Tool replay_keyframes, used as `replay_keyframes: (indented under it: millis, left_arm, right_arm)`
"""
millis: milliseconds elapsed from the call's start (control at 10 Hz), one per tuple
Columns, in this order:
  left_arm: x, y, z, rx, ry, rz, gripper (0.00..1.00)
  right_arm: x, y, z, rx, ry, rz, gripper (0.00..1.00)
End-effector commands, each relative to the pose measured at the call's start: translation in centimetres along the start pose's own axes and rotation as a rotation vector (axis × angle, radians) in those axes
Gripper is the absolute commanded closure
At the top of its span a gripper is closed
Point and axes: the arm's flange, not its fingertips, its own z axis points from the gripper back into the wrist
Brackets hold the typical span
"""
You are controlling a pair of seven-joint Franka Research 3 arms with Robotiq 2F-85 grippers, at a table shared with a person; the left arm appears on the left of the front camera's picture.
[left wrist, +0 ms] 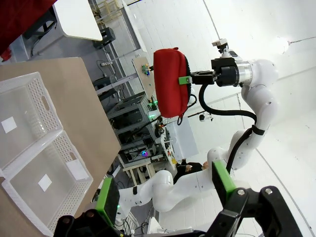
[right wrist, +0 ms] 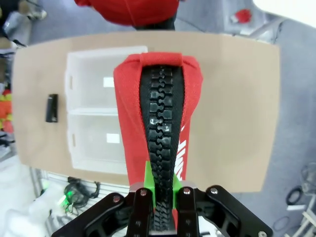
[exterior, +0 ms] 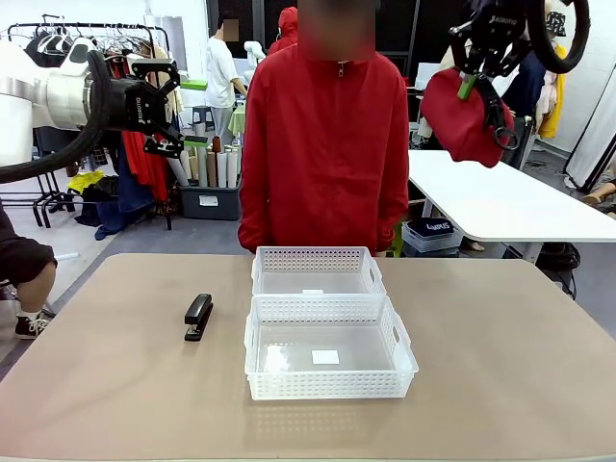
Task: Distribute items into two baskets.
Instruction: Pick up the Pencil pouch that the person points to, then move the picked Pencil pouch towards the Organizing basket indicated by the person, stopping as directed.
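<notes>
The red pouch (exterior: 460,117) hangs high above the bench (exterior: 500,366), the right gripper's (exterior: 469,87) jaws clenched on its zipper edge. The stapler (exterior: 198,316) lies beside the near basket (exterior: 327,387) and far basket (exterior: 313,258), both empty. The left gripper (exterior: 188,111) is raised, jaws released. Nothing is distributed yet.

Red pouch (exterior: 460,120) with black zipper (right wrist: 162,128). Black stapler (exterior: 198,316). White near basket (exterior: 327,385) and far basket (exterior: 313,258), lattice-perforated sides. Tan table (exterior: 500,366). Red jacket (exterior: 327,144).
</notes>
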Motion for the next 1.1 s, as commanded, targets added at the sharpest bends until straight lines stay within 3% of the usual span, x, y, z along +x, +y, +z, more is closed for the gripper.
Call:
replay_keyframes:
  millis: [0,400,500,1000]
  left_arm:
    - [0.0,-0.3,0.1,-0.002,0.000,-0.005,0.00]
    - [0.0,-0.3,0.1,-0.002,0.000,-0.005,0.00]
    - [0.0,-0.3,0.1,-0.002,0.000,-0.005,0.00]
    - [0.0,-0.3,0.1,-0.002,0.000,-0.005,0.00]
  right_arm:
    - [0.5,-0.7,2.0,-0.033,0.015,-0.039,1.00]
    - [0.4,-3.6,4.2,-0.011,-0.018,-0.056,1.00]
    - [-0.3,-3.0,2.4,-0.030,0.013,-0.052,1.00]
    - [-0.3,-3.0,2.4,-0.030,0.013,-0.052,1.00]
